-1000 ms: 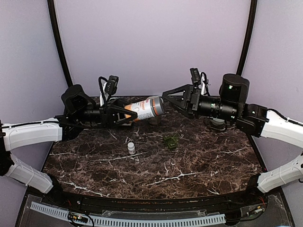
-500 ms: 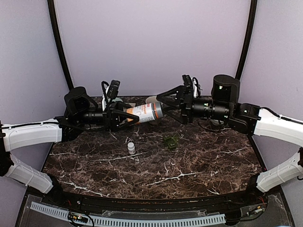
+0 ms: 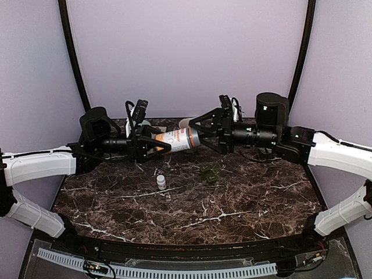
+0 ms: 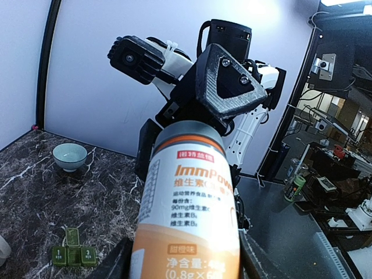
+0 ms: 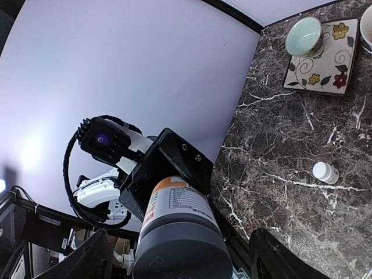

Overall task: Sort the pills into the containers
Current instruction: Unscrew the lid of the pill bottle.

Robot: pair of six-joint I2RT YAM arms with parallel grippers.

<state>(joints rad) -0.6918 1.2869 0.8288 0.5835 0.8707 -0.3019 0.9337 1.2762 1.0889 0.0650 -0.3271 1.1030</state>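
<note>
Left gripper [image 3: 158, 144] is clamped on the body of the pill bottle [image 3: 176, 139] and holds it level above the table [image 3: 244, 203], cap end aimed at the right arm. I read that as a brace so the other arm can twist the cap off. Right gripper [image 3: 199, 132] is spread wide, one finger on each side of the dark cap [image 5: 180, 253]. The right wrist view shows a gap on both sides, so no grip yet. Pill box [image 3: 210, 173] lies on the marble below the bottle's cap end, slightly right of it and toward the arm bases, with nothing touching it. One lid looks flipped up in the left wrist view. Small white vial [image 3: 161, 182] stands below the bottle's body, apart from the box. Pale green bowl [image 5: 305, 36] is well apart from the bottle. Bottle rides well above the surface and nothing sits beside the cap for the fingers to hit. Table's back edge is near behind the bottle, so my call is to draw the cap off along the bottle's axis.
</note>
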